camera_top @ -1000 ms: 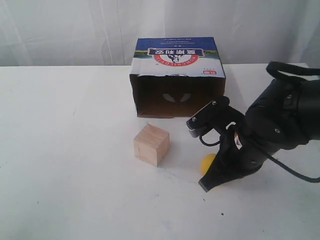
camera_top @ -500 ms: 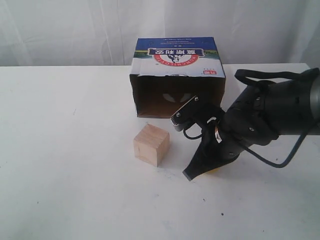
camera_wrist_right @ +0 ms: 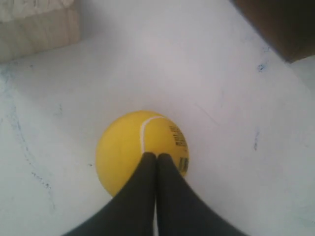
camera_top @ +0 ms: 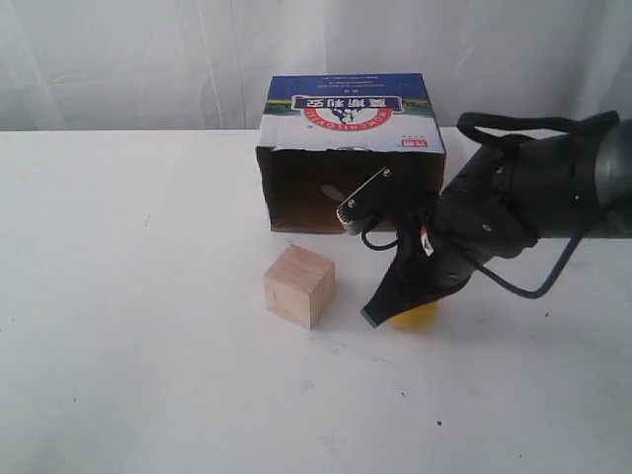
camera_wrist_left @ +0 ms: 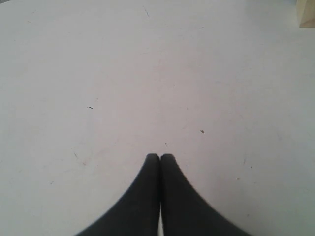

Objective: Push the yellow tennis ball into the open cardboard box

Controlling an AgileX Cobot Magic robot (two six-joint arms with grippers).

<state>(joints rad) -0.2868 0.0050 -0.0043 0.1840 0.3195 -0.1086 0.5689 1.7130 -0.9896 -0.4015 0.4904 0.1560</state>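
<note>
The right wrist view shows the right gripper (camera_wrist_right: 156,156), closed and empty, touching the yellow tennis ball (camera_wrist_right: 125,147). The exterior view adds the open cardboard box (camera_top: 348,128) nearby. The left gripper (camera_wrist_left: 160,157), closed too, shows only from its wrist.

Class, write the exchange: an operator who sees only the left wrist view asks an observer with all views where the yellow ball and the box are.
Operator: My view shows only the left gripper shut over the table. Where is the ball?
Observer: The yellow tennis ball lies on the table at the shut tips of the right gripper.
Operator: And the box?
Observer: The open cardboard box stands beyond the ball, its opening turned toward it, table showing between them.
</note>
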